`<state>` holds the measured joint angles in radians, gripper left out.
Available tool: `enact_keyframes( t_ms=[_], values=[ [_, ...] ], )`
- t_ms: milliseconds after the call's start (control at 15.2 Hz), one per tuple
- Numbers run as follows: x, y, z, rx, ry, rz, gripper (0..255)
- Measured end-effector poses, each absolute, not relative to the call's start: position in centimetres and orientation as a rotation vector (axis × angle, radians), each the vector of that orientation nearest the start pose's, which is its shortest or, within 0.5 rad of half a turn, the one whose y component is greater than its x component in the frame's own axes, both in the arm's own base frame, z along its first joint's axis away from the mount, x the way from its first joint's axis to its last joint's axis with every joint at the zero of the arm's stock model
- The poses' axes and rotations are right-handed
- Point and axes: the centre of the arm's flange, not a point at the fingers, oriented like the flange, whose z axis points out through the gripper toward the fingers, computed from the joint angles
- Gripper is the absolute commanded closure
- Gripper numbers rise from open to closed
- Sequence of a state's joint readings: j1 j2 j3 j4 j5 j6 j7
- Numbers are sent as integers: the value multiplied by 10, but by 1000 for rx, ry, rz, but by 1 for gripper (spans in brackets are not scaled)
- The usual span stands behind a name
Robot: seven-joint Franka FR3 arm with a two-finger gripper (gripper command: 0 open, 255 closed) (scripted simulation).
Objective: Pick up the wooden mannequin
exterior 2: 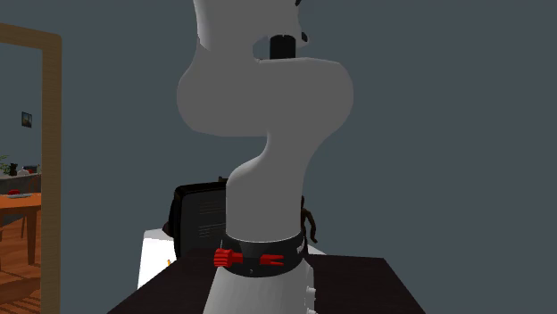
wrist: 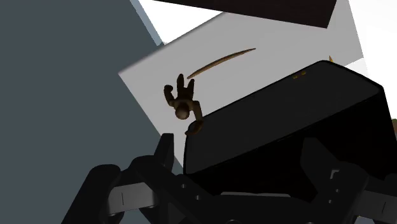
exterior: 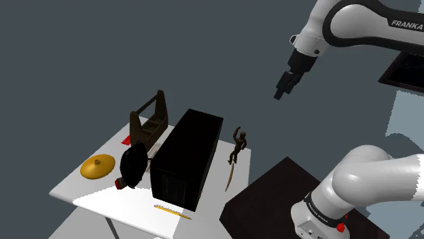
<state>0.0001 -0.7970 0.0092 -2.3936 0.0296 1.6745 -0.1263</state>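
We see the dark brown mannequin (exterior: 237, 145) standing on the white desk (exterior: 92, 193), just beside the black box (exterior: 185, 159), along that box's long side nearest the robot's stand (exterior: 278, 197). Whether it touches the box we cannot tell. Its long axis runs straight up from the desk, with the head on top and one arm raised above the head. In the wrist view we look down on the head and the lifted arm (wrist: 182, 102), close against the box's edge (wrist: 286, 121). In the second exterior view part of the figure (exterior 2: 310, 223) shows past the white arm (exterior 2: 263, 134).

A thin curved brown strip (exterior: 232, 178) lies flat on the desk on the same side of the box, running from near the mannequin's feet away along the box.

The pincer (exterior: 280, 90) hangs high above the box and well apart from the mannequin. In the wrist view its two fingers stand apart with nothing between them (wrist: 238, 153).
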Motion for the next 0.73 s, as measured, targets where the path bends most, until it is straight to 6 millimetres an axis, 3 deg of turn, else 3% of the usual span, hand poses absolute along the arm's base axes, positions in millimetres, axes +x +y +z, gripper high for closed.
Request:
enact_keyframes(
  t_ms=[132, 726],
  values=[
    [318, 4, 580, -3112, -200, -121, 0],
    [367, -16, 484, -3080, -120, -94, 0]
  ],
)
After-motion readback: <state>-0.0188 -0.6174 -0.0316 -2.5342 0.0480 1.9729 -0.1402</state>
